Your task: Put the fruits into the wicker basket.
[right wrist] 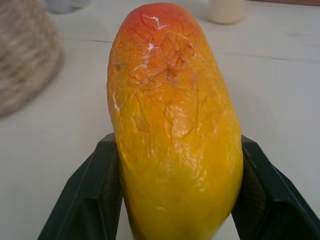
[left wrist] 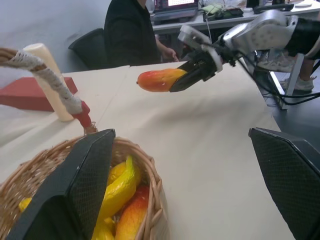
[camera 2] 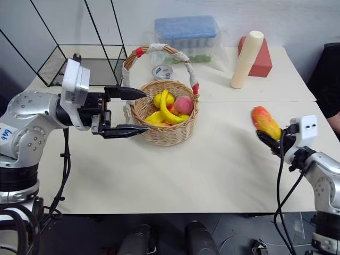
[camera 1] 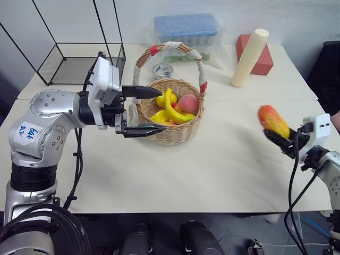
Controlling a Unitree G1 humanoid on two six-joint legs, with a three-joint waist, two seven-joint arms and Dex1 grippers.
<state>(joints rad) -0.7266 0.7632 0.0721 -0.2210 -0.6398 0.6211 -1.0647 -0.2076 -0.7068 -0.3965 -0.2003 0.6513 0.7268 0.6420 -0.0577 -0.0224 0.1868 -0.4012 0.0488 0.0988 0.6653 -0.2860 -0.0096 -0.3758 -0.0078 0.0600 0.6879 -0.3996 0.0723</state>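
Note:
The tan wicker basket (camera 1: 171,134), with its white-wrapped handle (camera 1: 171,47), stands at the middle of the table. Inside lie a yellow banana (camera 1: 173,110), a pink-red peach (camera 1: 187,102) and yellow lemons (camera 1: 161,99). My left gripper (camera 1: 161,110) is open, pointing sideways at the basket's left rim, one finger above the rim and one beside the wall, with nothing between them. Far to the right, my right gripper (camera 1: 279,136) is shut on the red-orange-yellow mango (camera 1: 272,120), held in the air above the table. The mango (right wrist: 172,120) sits between the two black fingers (right wrist: 92,195).
A black wire basket (camera 1: 79,64) stands at the back left. Behind the wicker basket are a tape roll (camera 1: 162,70) and a blue-lidded container (camera 1: 186,29). A cream cylinder (camera 1: 249,56) leans on a red block (camera 1: 261,61) at the back right. A person (left wrist: 132,35) sits beyond the table.

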